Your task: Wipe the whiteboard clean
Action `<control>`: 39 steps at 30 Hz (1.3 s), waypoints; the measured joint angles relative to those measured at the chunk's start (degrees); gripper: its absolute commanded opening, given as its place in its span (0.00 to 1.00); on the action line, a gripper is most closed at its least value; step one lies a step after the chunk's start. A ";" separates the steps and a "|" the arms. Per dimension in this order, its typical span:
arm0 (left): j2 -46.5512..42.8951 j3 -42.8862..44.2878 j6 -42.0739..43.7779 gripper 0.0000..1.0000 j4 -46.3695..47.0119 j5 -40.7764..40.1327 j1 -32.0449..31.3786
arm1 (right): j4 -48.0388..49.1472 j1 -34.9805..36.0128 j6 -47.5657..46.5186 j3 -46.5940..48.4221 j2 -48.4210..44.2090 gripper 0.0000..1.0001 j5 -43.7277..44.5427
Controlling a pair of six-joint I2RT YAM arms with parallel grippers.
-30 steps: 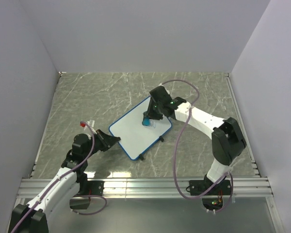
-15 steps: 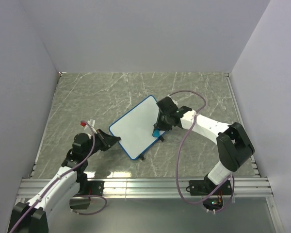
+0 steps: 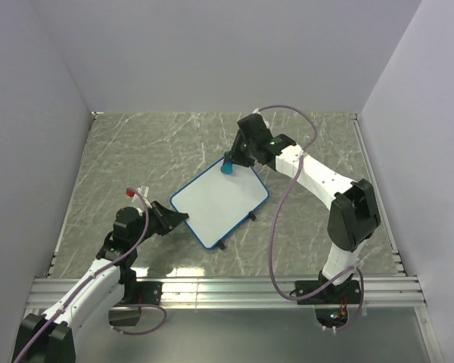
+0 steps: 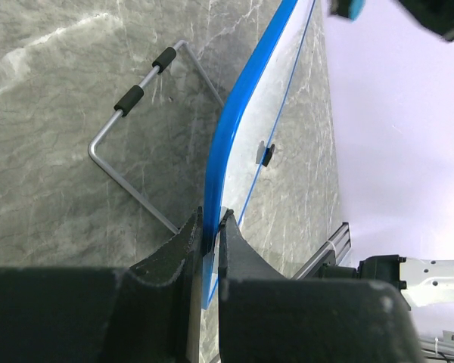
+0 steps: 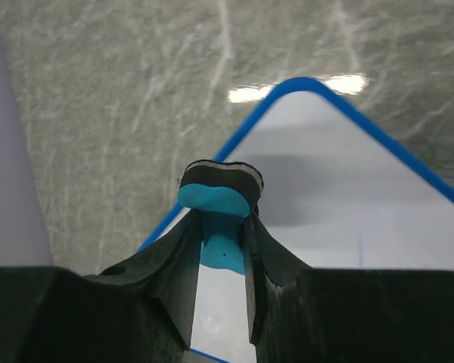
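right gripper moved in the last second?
Yes. The right gripper swept to the near-right edge of the whiteboard, then back to its far corner; the whiteboard stayed put.

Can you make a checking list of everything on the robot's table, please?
Surface: grey-green marbled table.
Job's things: whiteboard sits diagonally mid-table and looks white from above; blue eraser at its far corner.
Clutter: nothing seen.
Grippers: left gripper has its fingers shut on the whiteboard's near-left edge; right gripper is shut on the eraser.
Cables: purple cable loops off the right arm.
Surroundings: plain grey walls; metal rail at the near edge.
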 measured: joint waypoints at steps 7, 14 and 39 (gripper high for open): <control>0.17 0.26 -0.46 0.00 0.76 -0.02 0.00 | 1.16 -5.81 0.61 -11.47 0.26 0.00 -1.68; 1.46 0.66 -0.39 0.00 1.57 0.00 -0.04 | 7.06 -6.23 1.81 -21.33 -4.74 0.00 -1.70; 3.45 0.72 0.00 0.00 3.19 1.14 0.26 | 7.69 -3.52 7.78 -27.19 -7.08 0.00 -8.31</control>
